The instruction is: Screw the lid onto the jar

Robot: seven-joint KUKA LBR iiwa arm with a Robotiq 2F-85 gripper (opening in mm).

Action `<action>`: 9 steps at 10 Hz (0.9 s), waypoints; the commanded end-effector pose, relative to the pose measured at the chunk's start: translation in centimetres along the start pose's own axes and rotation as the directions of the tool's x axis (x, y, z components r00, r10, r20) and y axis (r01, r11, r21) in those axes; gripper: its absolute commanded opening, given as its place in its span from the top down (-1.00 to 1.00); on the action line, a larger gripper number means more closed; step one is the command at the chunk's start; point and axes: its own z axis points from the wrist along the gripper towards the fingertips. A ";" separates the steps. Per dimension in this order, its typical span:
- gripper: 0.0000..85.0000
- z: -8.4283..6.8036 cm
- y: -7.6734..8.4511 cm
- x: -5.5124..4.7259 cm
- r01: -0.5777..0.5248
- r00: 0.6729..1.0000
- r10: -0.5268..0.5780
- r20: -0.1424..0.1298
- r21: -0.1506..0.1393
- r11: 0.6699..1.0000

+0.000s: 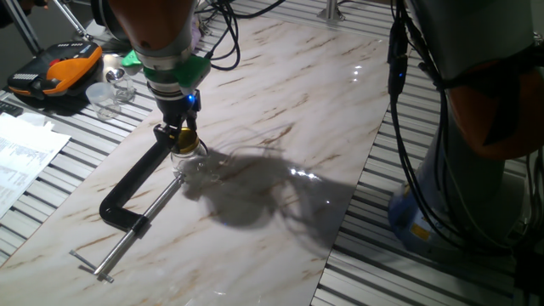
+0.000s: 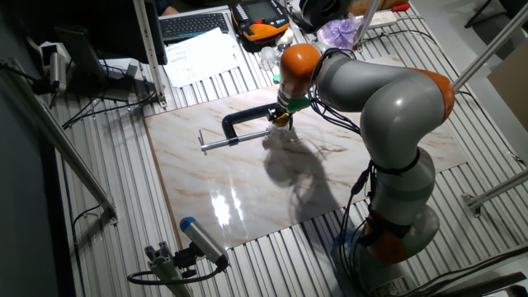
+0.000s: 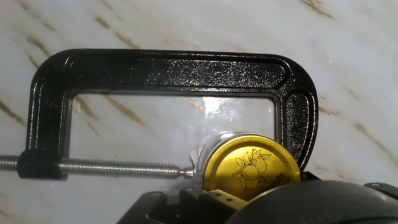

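The gold lid (image 3: 252,167), stamped with a fruit design, lies flat on the mouth of the clear glass jar (image 3: 200,160). The jar stands on the marble board inside a black C-clamp (image 3: 168,71), with the clamp's screw tip touching its left side. My gripper (image 1: 184,136) points straight down over the jar (image 1: 190,158), and its fingers are shut on the lid (image 1: 184,138). From the other side, the gripper (image 2: 283,119) stands at the clamp's (image 2: 246,123) open end. Most of the jar is hidden under the lid and hand.
An orange-black case (image 1: 56,71) and clear cups (image 1: 107,93) sit at the far left, off the board. Papers (image 1: 24,155) lie near the left edge. The clamp's handle bar (image 1: 93,264) sticks out toward the board's front corner. Cables (image 1: 398,76) hang on the right.
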 end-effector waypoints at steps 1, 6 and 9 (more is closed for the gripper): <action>1.00 0.0 0.0 0.0 0.002 1.000 -0.002 0.003 -0.002 1.000; 1.00 0.1 0.0 -0.1 0.041 0.999 -0.041 0.028 -0.012 0.999; 1.00 0.1 0.0 -0.1 0.075 0.997 -0.074 0.030 -0.022 0.997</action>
